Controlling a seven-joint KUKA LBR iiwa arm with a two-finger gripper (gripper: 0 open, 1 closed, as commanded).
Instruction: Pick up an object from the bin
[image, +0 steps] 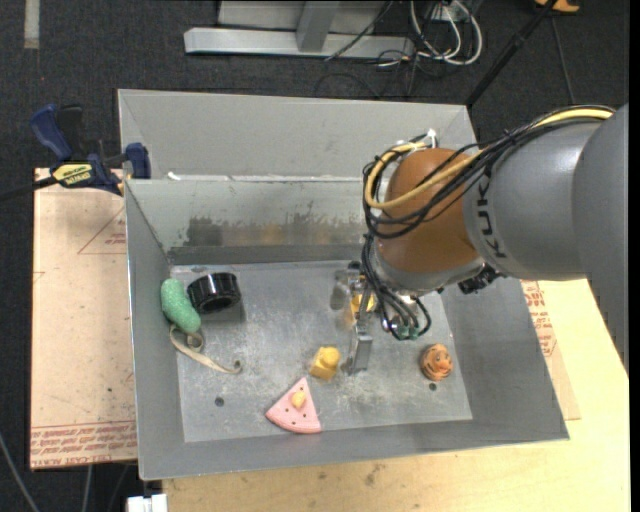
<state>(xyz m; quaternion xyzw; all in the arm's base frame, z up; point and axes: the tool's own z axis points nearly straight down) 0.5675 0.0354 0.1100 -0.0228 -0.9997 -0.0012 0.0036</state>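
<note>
bin (270, 325): a grey metal tray with sloping walls is holding a few loose things, three bunched together at the left and the others spread apart.
arm (545, 205): i am reaching in from the right, my orange cover and cables hanging over the back middle of the floor.
gripper (356, 352): i am hovering low over the middle of the floor, my tip pointing down just beside a small yellow block.
jaws: i cannot tell whether they are spread or pressed together, and i am seeing nothing pinched between them.
pink wedge (295, 409): it is lying flat near the front edge, yellow spots on its face, near me but apart.
black roll (213, 292): it is sitting at the back left, touching the green lump.
green lump (180, 304): an oblong soft-looking piece is lying along the left wall.
tan strip (203, 354): a thin curved band is lying just in front of the green lump.
orange-brown knob (436, 361): it is sitting to the right of my tip, near but apart.
yellow block (324, 363): it is resting just left of my tip, the nearest thing to me and so, i am judging, the likeliest pick.
progress: nothing is lifted yet, since every thing is lying on the floor. as i am judging it, the approach is mostly made, and closing on a thing and raising it clear of the bin are both left.
</note>
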